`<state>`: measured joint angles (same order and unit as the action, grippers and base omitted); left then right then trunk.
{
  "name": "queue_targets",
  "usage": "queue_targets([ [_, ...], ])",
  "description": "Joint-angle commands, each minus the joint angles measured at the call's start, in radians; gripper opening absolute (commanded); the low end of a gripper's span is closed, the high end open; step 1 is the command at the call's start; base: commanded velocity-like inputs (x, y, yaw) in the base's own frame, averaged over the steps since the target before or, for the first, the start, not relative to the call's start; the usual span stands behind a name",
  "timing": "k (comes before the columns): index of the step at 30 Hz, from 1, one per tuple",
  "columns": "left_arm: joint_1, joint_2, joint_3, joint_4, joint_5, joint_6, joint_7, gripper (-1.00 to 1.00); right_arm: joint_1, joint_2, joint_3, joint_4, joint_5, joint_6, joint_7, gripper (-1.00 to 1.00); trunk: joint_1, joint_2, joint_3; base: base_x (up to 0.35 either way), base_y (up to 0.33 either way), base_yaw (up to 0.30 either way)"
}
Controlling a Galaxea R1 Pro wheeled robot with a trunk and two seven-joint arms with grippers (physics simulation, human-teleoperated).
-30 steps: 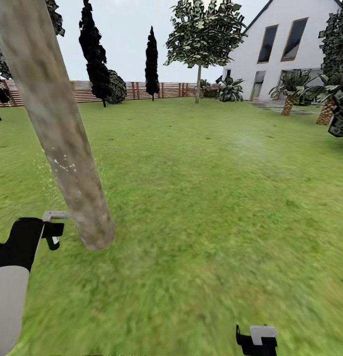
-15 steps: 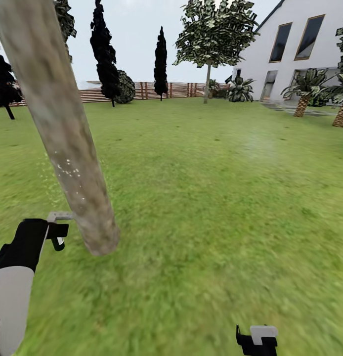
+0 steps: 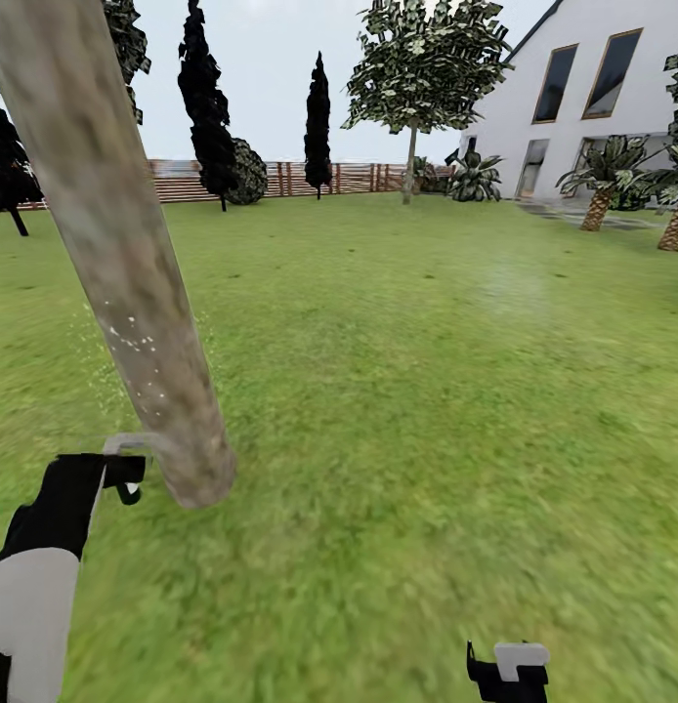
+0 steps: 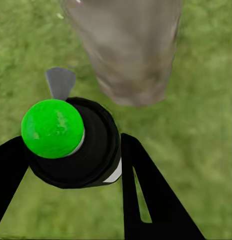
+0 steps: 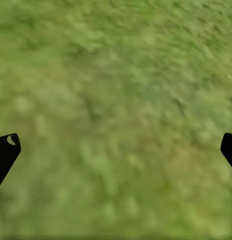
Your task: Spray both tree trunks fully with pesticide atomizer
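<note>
Lower now than half a second ago, the left gripper (image 3: 124, 469) has sunk toward the foot of the tree trunk (image 3: 134, 283), while the lawn, fence and house sit where they did, so the camera has held. Its fingers are closed around the pesticide atomizer (image 4: 75, 142): in the left wrist view the black top sits clamped between the two dark fingers (image 4: 146, 195), with a bright green ball (image 4: 52, 128) on it and a small grey nozzle tab (image 4: 59, 81) pointing at the trunk's base just beyond. From the wrist view that grey tab looks to be a little short of the bark, which I take to be deliberate, keeping the spray aimed at the lowest stretch of trunk. Pale specks (image 3: 134, 337) dot the bark higher up and hang in the air beside it; they look like spray that has landed there, so my guess is the arm is working downward to cover what remains.

Down at the bottom edge, the right gripper (image 3: 505, 674) hangs idle over the grass (image 3: 427, 391), its fingertips (image 5: 5, 147) spread wide with nothing between them. A second leafy tree (image 3: 417, 78) stands well apart near the white house (image 3: 573, 98), seemingly untreated as yet.
</note>
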<state>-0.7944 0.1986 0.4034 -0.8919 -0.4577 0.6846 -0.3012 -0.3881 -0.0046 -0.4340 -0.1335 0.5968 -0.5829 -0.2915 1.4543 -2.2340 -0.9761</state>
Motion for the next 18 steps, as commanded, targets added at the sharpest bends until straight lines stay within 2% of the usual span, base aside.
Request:
queue_targets([
  [1, -0.001, 0.009, 0.056, 0.0, 0.011, -0.002, -0.001, -1.0, 0.0, 0.0, 0.0, 0.0, 0.0, 0.0, 0.0, 1.0, 0.0, 0.0, 0.0, 0.0, 0.0, 0.0],
  [2, -0.001, 0.024, 0.112, -0.001, 0.013, -0.005, -0.002, -1.0, 0.0, 0.0, 0.0, 0.0, 0.0, 0.0, 0.0, 1.0, 0.0, 0.0, 0.0, 0.0, 0.0, 0.0],
  [3, 0.0, 0.028, 0.125, -0.001, 0.013, -0.011, -0.002, -1.0, 0.0, 0.0, 0.0, 0.0, 0.0, 0.0, 0.0, 1.0, 0.0, 0.0, 0.0, 0.0, 0.0, 0.0],
  [9, 0.002, 0.021, 0.14, 0.004, 0.015, -0.08, -0.003, -1.0, 0.0, 0.0, 0.0, 0.0, 0.0, 0.0, 0.0, 1.0, 0.0, 0.0, 0.0, 0.0, 0.0, 0.0],
  [11, 0.004, 0.002, 0.141, 0.016, 0.016, -0.144, -0.002, -1.0, 0.0, 0.0, 0.0, 0.0, 0.0, 0.0, 0.0, 1.0, 0.0, 0.0, 0.0, 0.0, 0.0, 0.0],
  [13, 0.052, -0.043, 0.139, 0.009, 0.012, -0.183, 0.0, -1.0, 0.0, 0.001, 0.0, 0.0, 0.001, 0.0, 0.001, 1.0, 0.0, 0.0, 0.0, 0.0, 0.0, 0.0],
  [17, 0.105, -0.061, 0.139, 0.016, 0.012, -0.195, 0.001, -1.0, 0.0, 0.002, 0.001, 0.0, 0.001, 0.0, 0.002, 1.0, 0.0, 0.0, 0.0, 0.0, -0.13, 0.006],
  [18, 0.11, -0.061, 0.142, 0.021, 0.01, -0.218, 0.005, -1.0, 0.0, 0.002, 0.001, 0.0, 0.001, 0.0, 0.002, 1.0, 0.0, 0.0, 0.0, 0.0, -0.254, 0.157],
])
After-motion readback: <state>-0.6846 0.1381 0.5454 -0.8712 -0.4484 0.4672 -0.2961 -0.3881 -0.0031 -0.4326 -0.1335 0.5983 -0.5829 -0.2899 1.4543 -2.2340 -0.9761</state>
